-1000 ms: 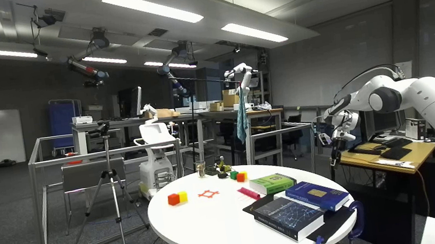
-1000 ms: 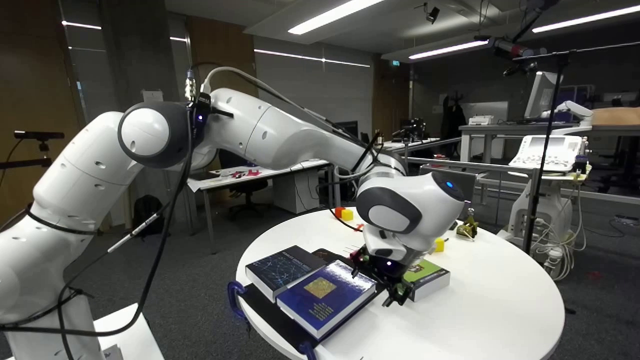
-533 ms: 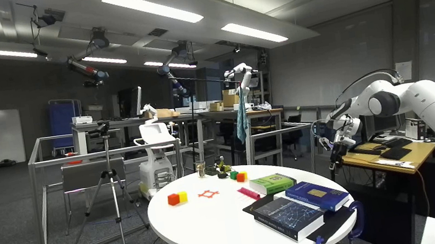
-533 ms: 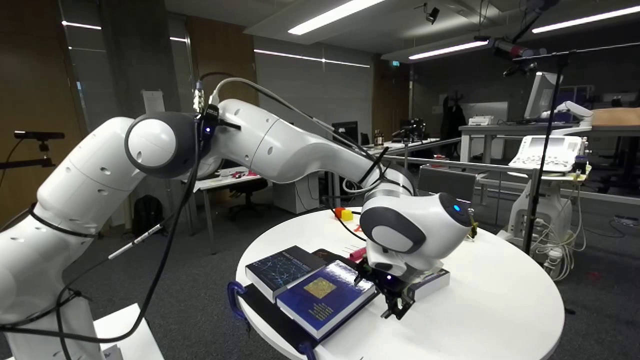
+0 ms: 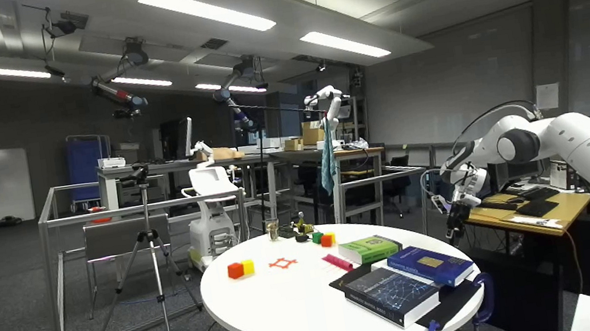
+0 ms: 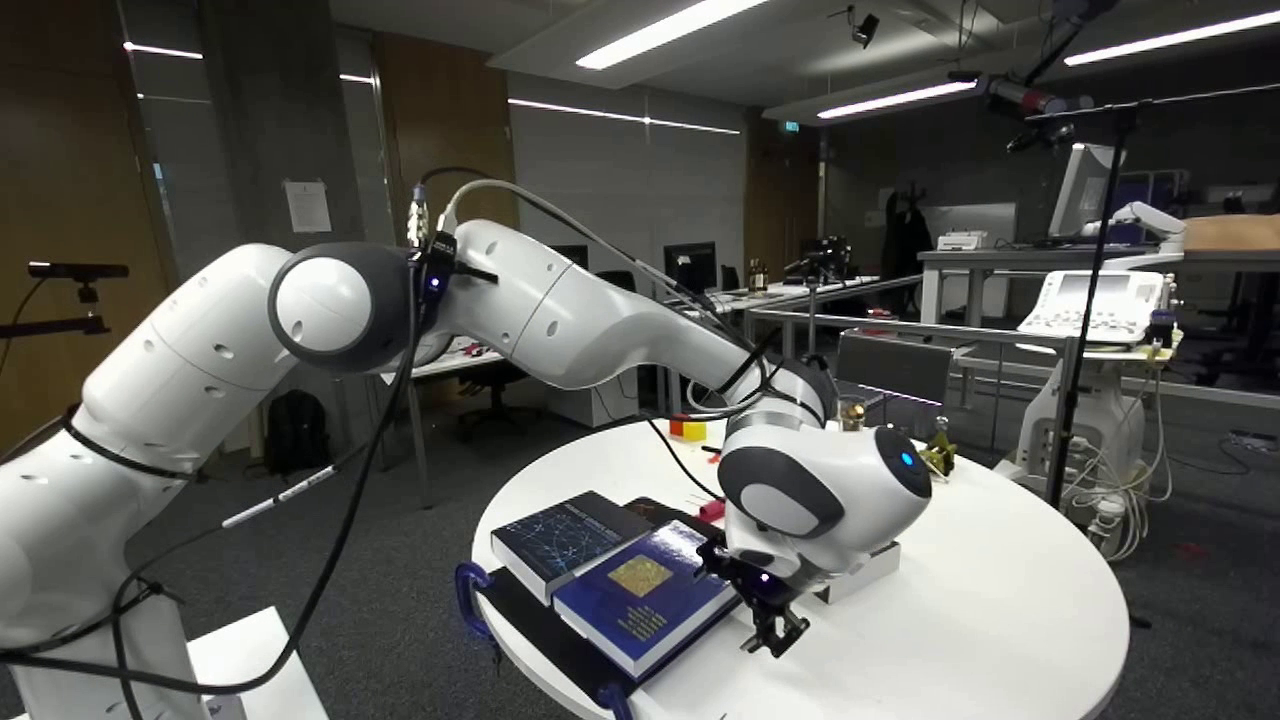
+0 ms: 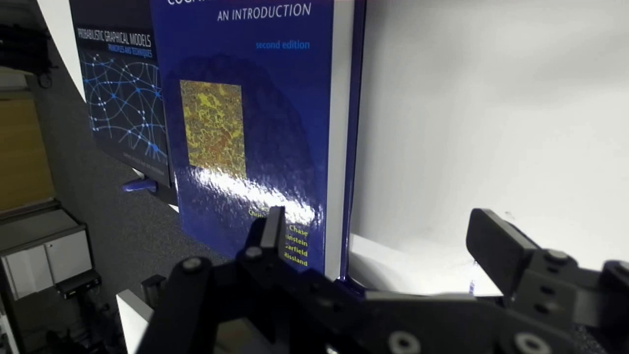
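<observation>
My gripper is open and empty, its two fingers spread wide in the wrist view (image 7: 383,238). It hangs beside and above the thick blue book, close to the book's long side; no contact is clear. It also shows in both exterior views (image 5: 453,234) (image 6: 772,632). The blue book (image 7: 285,128) lies flat, with a yellow square on its cover (image 6: 650,590) (image 5: 430,263). The left finger overlaps its lower corner in the wrist view, the right finger is over white tabletop. A dark book with a blue network pattern (image 7: 120,93) lies beside it (image 6: 570,540).
A green book (image 5: 370,248) lies behind the blue book. A pink roll (image 5: 337,263), a red frame (image 5: 283,263), a red cube (image 5: 235,270) and a yellow cube (image 5: 248,267) are on the round white table (image 5: 293,316). A blue clamp (image 6: 472,600) grips the table's edge.
The arm has lowered. My gripper has moved down and, in the last half second, slightly toward the blue book's side. The fingers have stayed apart. The books and cubes have not moved.
</observation>
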{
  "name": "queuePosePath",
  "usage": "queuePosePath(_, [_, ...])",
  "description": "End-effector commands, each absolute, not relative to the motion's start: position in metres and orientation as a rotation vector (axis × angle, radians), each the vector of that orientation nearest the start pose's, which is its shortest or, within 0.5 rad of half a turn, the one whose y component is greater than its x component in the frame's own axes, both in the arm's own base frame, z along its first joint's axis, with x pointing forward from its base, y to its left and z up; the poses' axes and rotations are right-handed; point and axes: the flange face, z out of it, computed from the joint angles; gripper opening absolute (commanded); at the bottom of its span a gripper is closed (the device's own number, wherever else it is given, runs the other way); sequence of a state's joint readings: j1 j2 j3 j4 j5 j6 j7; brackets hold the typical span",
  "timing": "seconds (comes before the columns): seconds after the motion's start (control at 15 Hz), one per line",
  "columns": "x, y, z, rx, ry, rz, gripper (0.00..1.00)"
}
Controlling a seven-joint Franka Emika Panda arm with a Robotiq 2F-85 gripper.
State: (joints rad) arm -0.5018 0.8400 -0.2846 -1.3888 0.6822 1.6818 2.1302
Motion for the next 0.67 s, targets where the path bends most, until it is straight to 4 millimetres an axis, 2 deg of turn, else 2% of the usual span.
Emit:
queuePosePath(0.0, [0.541, -0.404, 0.189, 0.039, 2.927, 1.130, 1.00])
queuePosePath(0.27, [0.537, -0.396, 0.184, 0.094, 2.915, 1.292, 1.00])
queuePosePath(0.33, [0.537, -0.398, 0.185, 0.062, 2.923, 1.273, 1.00])
queuePosePath(0.4, [0.536, -0.393, 0.174, 0.053, 2.955, 1.225, 1.00])
queuePosePath(0.6, [0.535, -0.395, 0.176, 0.053, 2.952, 1.228, 1.00])
